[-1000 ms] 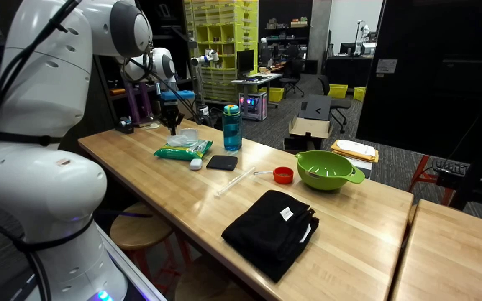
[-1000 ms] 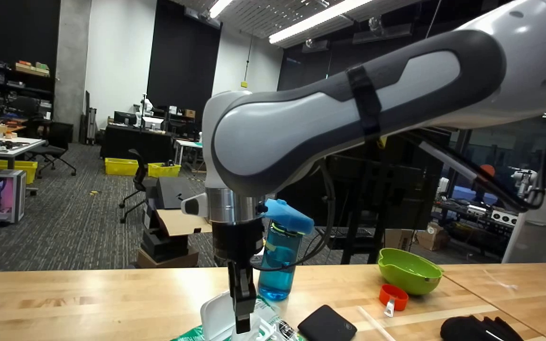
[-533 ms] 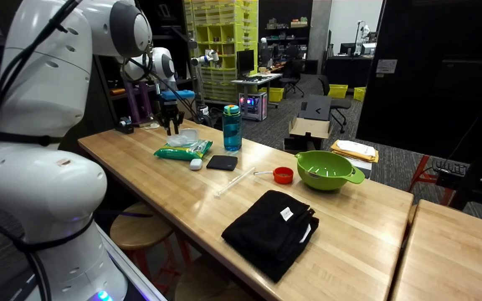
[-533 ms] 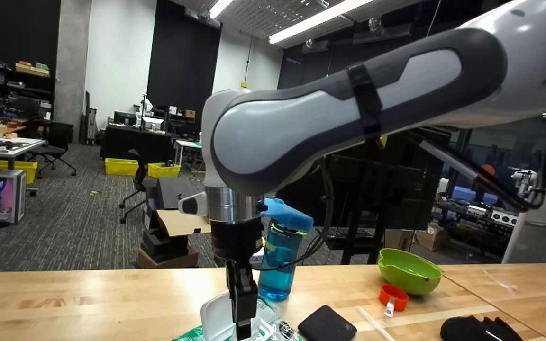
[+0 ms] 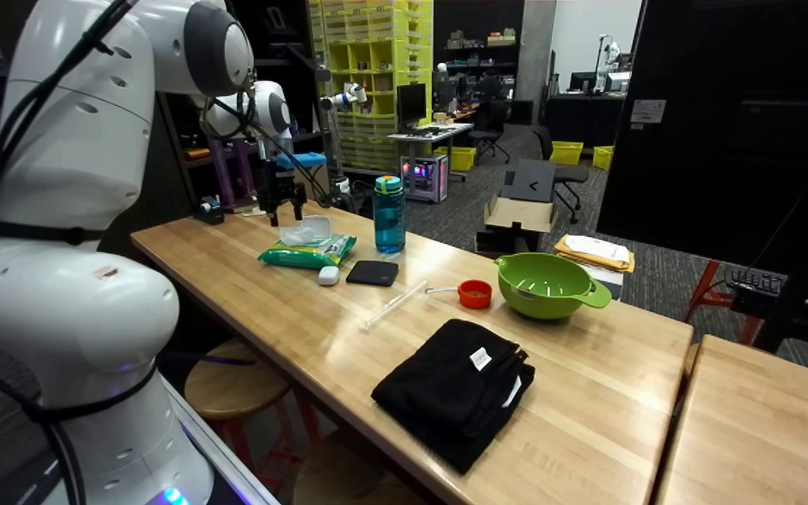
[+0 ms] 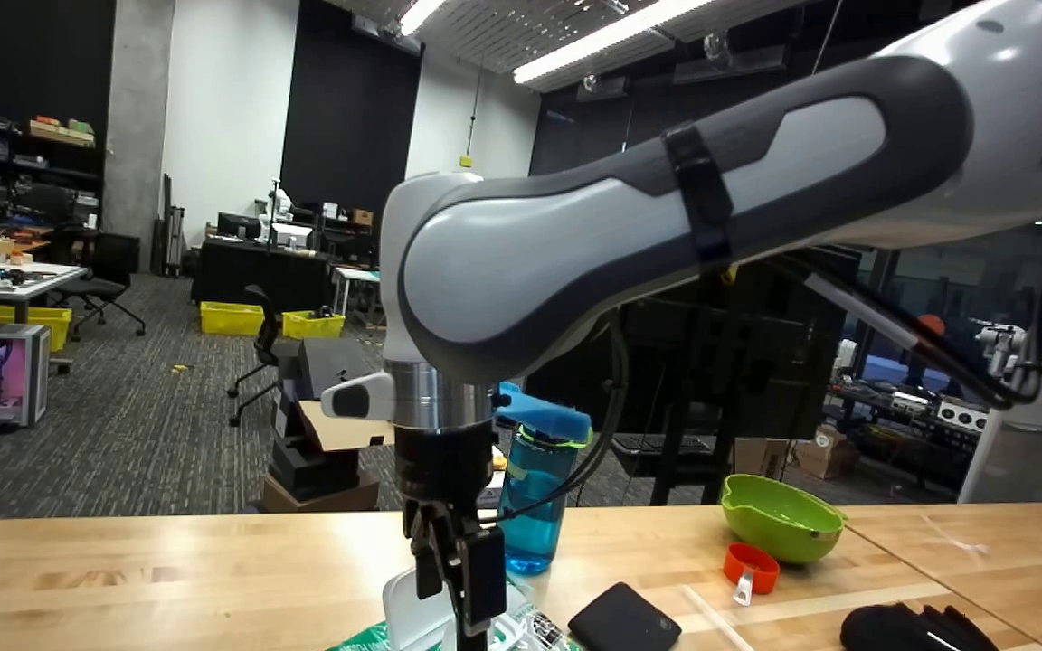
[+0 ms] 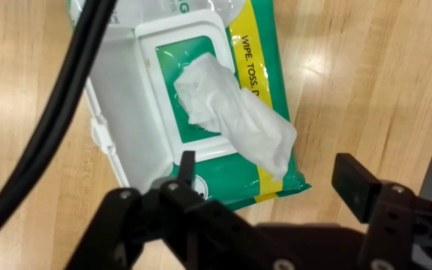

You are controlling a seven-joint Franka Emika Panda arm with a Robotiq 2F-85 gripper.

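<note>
In the wrist view my gripper (image 7: 270, 172) stands open, its two black fingers wide apart with nothing between them. Beyond them a white wipe (image 7: 234, 108) pokes out of a green and yellow wipes pack (image 7: 231, 176) and droops over its side. The pack's white lid (image 7: 126, 93) is flipped up. In an exterior view the gripper (image 5: 287, 216) hangs just above the wipe (image 5: 295, 236) and the pack (image 5: 299, 258), apart from both. Another exterior view shows the gripper (image 6: 458, 579) in front of the raised lid (image 6: 405, 606), hiding most of the wipe.
Close to the pack are a blue bottle (image 5: 389, 221), a small white case (image 5: 328, 275) and a flat black item (image 5: 372, 273). Further along the table lie a clear tube (image 5: 395, 305), a red measuring cup (image 5: 475, 299), a green bowl (image 5: 544, 305) and a folded black cloth (image 5: 439, 400).
The gripper's fingers were together at the wipe a second ago and have since spread wide. It has risen a little, leaving the wipe in the pack.
</note>
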